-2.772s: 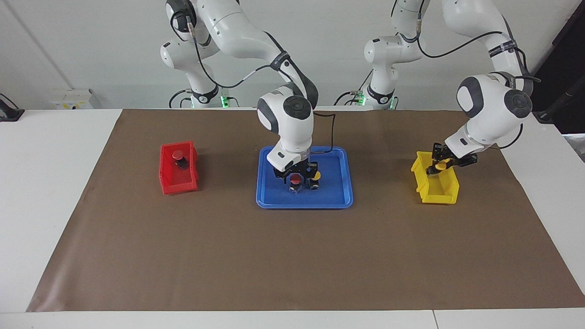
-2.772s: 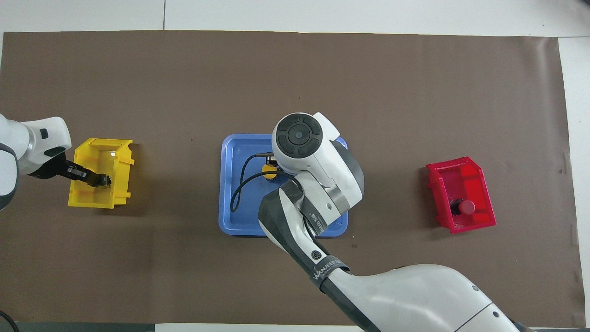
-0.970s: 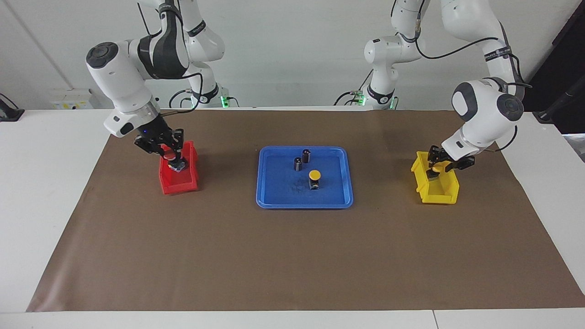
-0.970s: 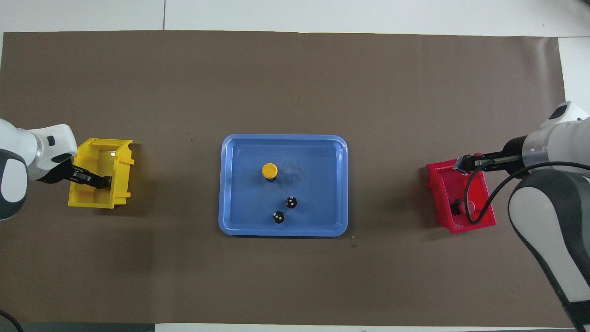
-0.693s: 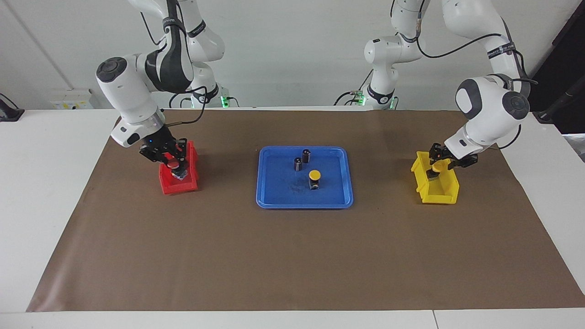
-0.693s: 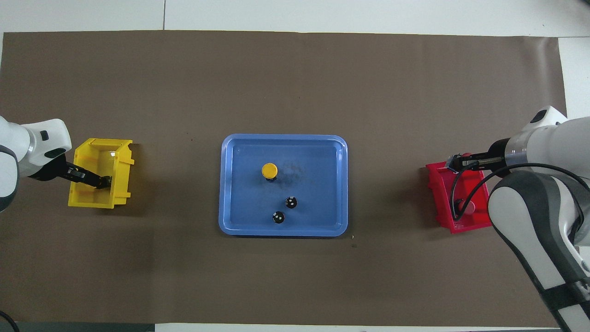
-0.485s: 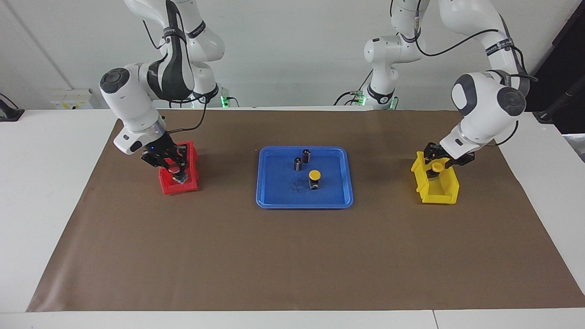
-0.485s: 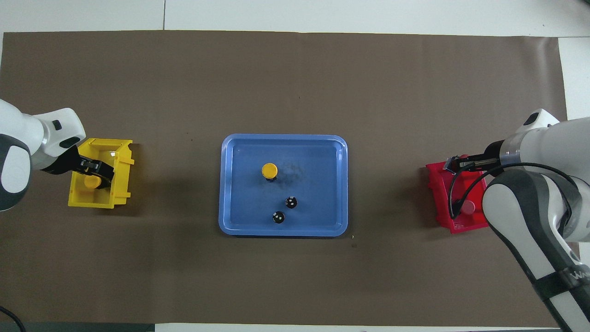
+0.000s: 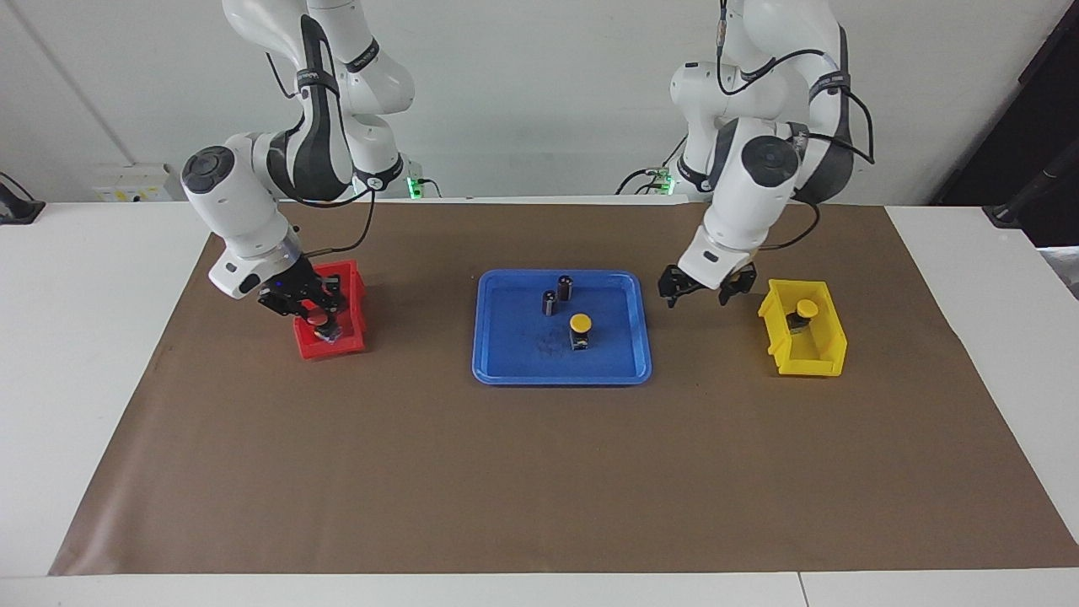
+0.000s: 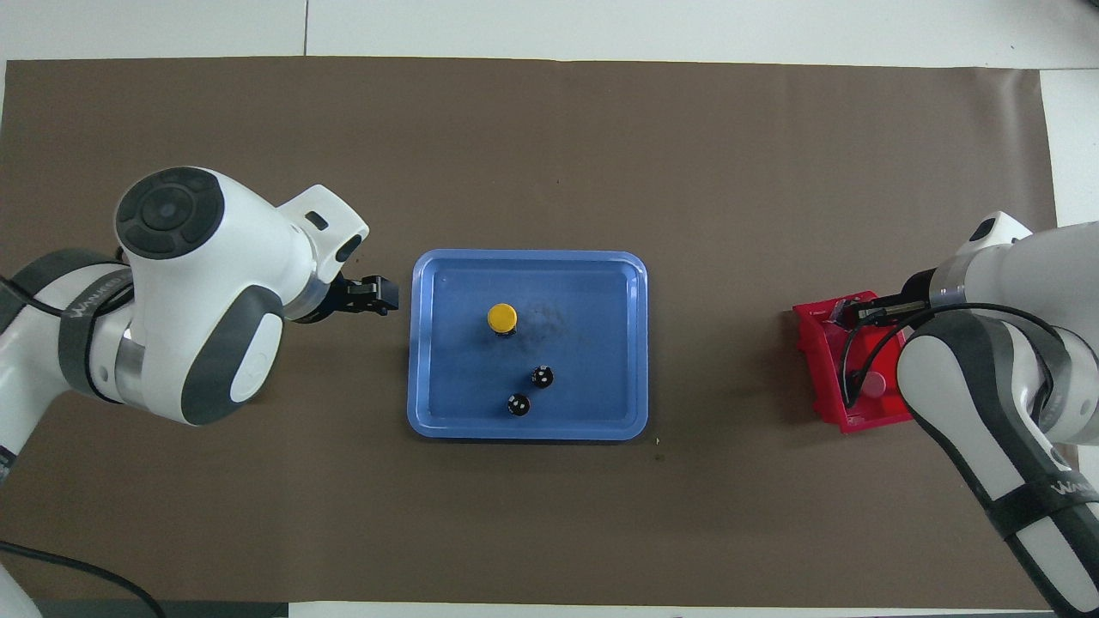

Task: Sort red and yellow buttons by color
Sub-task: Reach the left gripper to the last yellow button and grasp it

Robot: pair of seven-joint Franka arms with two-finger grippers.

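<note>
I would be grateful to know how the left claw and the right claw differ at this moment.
The left claw is open and empty; the right claw is shut on a red button. The left claw hangs over the mat between the blue tray and the yellow bin; the right claw is down in the red bin. Both point downward.

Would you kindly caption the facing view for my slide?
Right gripper lowers a red button into the red bin; left gripper, jaws open, hangs between the blue tray and yellow bin.

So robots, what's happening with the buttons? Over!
Left gripper open between tray and yellow bin. Right gripper lowering red button into red bin. One yellow button left on tray.
</note>
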